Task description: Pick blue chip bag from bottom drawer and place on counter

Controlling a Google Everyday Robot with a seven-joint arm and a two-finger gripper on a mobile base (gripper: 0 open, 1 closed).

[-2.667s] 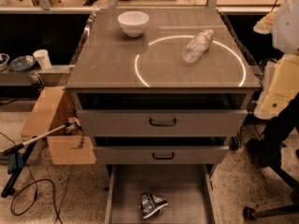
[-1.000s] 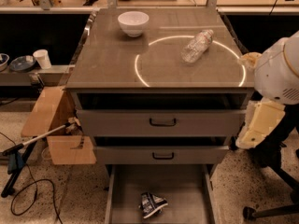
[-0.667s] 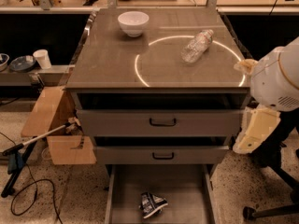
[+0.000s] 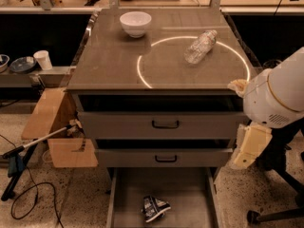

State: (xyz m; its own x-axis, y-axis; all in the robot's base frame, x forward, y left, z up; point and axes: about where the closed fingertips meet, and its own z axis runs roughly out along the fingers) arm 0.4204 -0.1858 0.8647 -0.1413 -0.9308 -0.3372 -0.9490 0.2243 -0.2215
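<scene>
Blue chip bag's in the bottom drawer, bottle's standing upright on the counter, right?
The camera view shows the bottle lying on its side on the counter; the blue chip bag is in the bottom drawer. The gripper hangs beside the cabinet.

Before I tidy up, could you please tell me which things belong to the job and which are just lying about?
Job: blue chip bag, bottom drawer, counter, gripper hanging right of the middle drawer.
Lying about: white bowl, clear bottle, cardboard box, white cup.
</scene>
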